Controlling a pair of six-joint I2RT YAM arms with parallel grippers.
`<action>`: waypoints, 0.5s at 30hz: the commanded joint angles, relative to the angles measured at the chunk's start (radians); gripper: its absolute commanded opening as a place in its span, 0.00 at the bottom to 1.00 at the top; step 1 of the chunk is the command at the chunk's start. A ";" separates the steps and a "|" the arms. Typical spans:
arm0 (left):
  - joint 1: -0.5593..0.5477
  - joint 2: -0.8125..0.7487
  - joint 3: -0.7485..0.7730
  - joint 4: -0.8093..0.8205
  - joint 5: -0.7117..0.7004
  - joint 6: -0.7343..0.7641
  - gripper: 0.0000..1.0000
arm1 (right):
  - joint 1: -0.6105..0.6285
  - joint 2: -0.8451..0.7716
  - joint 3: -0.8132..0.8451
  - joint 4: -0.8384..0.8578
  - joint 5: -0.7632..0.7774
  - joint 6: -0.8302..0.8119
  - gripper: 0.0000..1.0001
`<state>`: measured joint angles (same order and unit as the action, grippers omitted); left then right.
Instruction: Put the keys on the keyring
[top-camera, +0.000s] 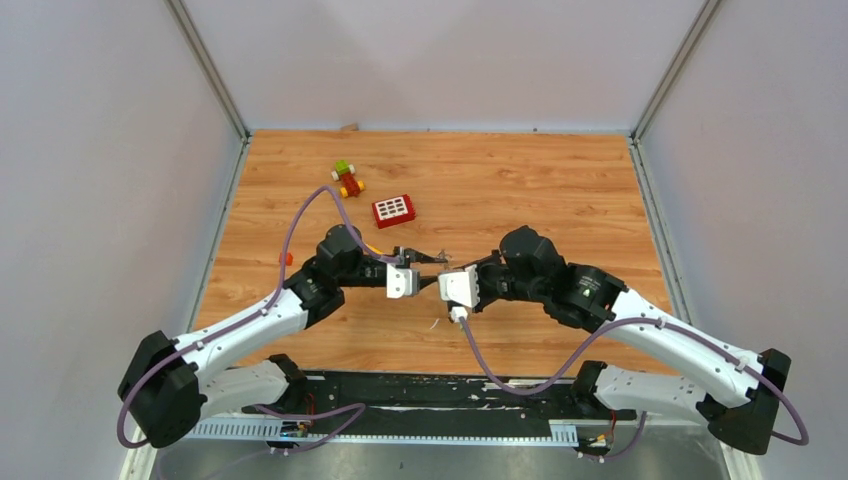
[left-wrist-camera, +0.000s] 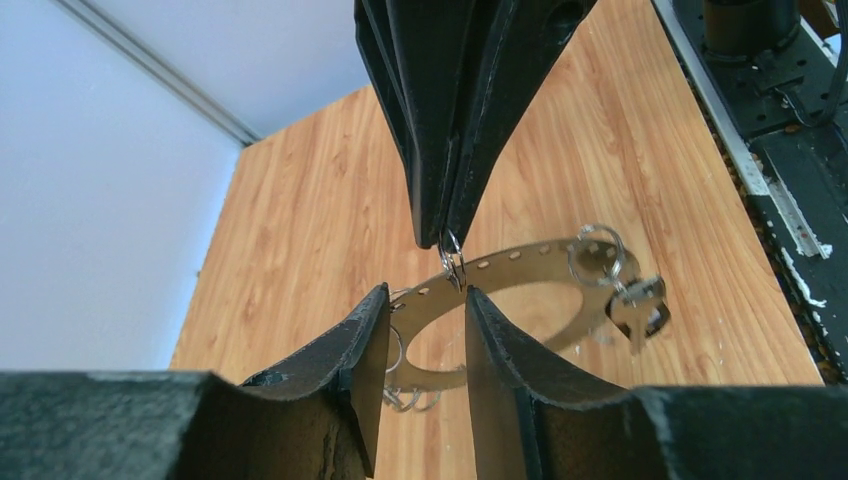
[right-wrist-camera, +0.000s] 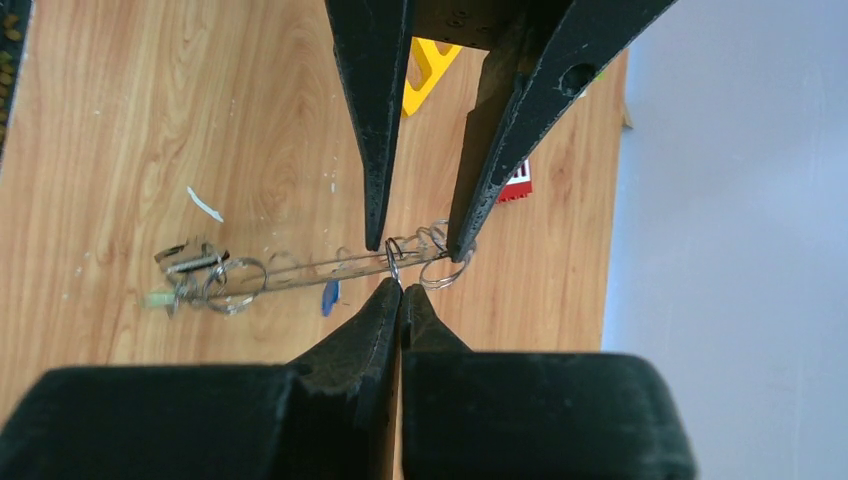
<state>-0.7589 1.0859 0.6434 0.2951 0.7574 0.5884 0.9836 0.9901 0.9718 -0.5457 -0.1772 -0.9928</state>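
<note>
Two arms (top-camera: 250, 325), bases at the bottom of the top view, wrists meeting mid-frame over the table (top-camera: 560, 200).

Left gripper (left-wrist-camera: 425, 295): fingers set apart on either side of the keyring (left-wrist-camera: 520, 262), closing on its band but not yet gripping it. One keyring, a flat grey band with a row of small holes, held off the wood at centre frame between the two claws. It is edge-on in the right wrist view.

Right gripper (right-wrist-camera: 401, 292): fingers pressed together, pinching one small wire ring (right-wrist-camera: 393, 258) that sits on the keyring band. Several more wire rings hang along the band; I can't get an exact count.

The keys (right-wrist-camera: 185, 258) hang in a cluster at the end of the keyring away from the claws, left of centre in the right wrist view. Three heads show: one dark, one green (right-wrist-camera: 155, 298), and one blue (right-wrist-camera: 328, 297) hanging apart nearer the middle. I can't tell if there are more.

On the table:
- One orange block (top-camera: 286, 259), just left of the left wrist.
- One yellow block (right-wrist-camera: 430, 65), mostly hidden behind the left fingers.
- One red block (top-camera: 393, 209) with white squares, farther back, above centre.
- One stacked toy (top-camera: 346, 178) in green, yellow and red, farthest back, upper left of the red block.
</note>
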 joint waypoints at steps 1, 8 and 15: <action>-0.004 -0.031 -0.010 0.069 -0.007 -0.022 0.39 | -0.016 0.025 0.086 -0.019 -0.053 0.106 0.00; -0.004 -0.030 -0.021 0.141 0.004 -0.101 0.28 | -0.047 0.058 0.125 -0.030 -0.082 0.171 0.00; -0.004 -0.033 -0.021 0.135 0.043 -0.112 0.26 | -0.063 0.074 0.140 -0.034 -0.090 0.199 0.00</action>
<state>-0.7589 1.0725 0.6212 0.3794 0.7700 0.5117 0.9276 1.0637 1.0565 -0.5953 -0.2409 -0.8360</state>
